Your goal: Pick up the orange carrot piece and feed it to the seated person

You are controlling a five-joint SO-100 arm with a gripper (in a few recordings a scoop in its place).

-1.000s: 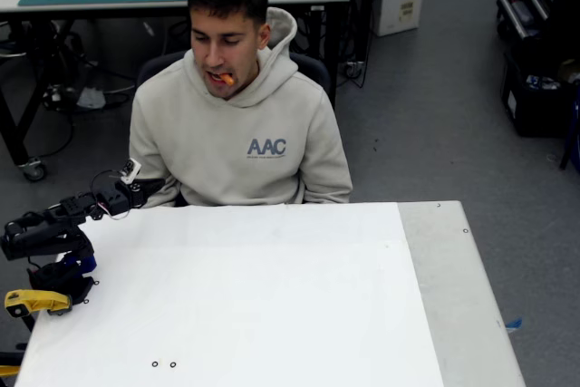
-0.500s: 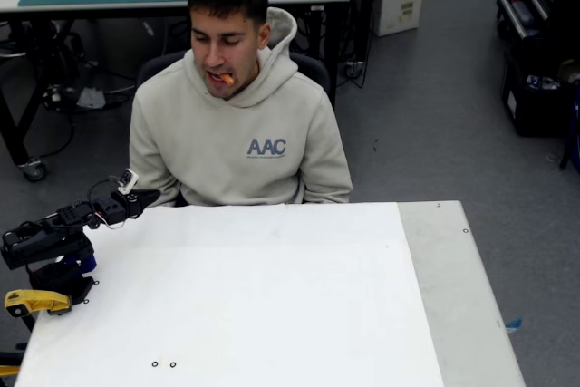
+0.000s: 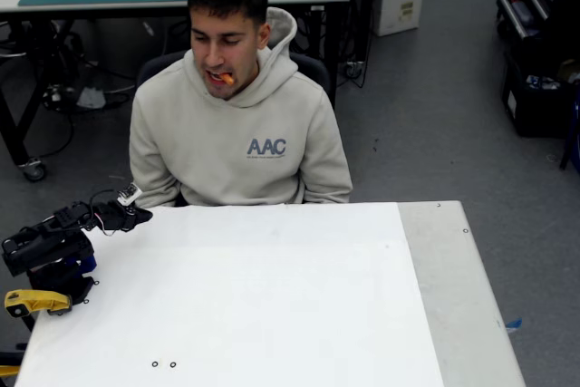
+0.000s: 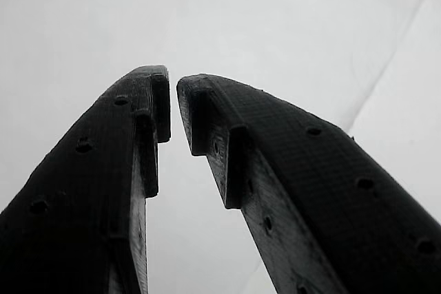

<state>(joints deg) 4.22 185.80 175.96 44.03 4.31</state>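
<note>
- fixed view: the orange carrot piece sits between the lips of the seated person, who is behind the white table.
- wrist view: the gripper holds nothing, its matte black, ridged fingers nearly closed with a narrow gap.

The seated person sits behind the table, arm at its left edge.

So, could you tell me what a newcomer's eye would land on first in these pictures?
Probably the seated person behind the white table, with the orange carrot piece at the mouth. Next, the black gripper at the table's far left corner; in the wrist view its tips are almost closed, with nothing between them.
</note>
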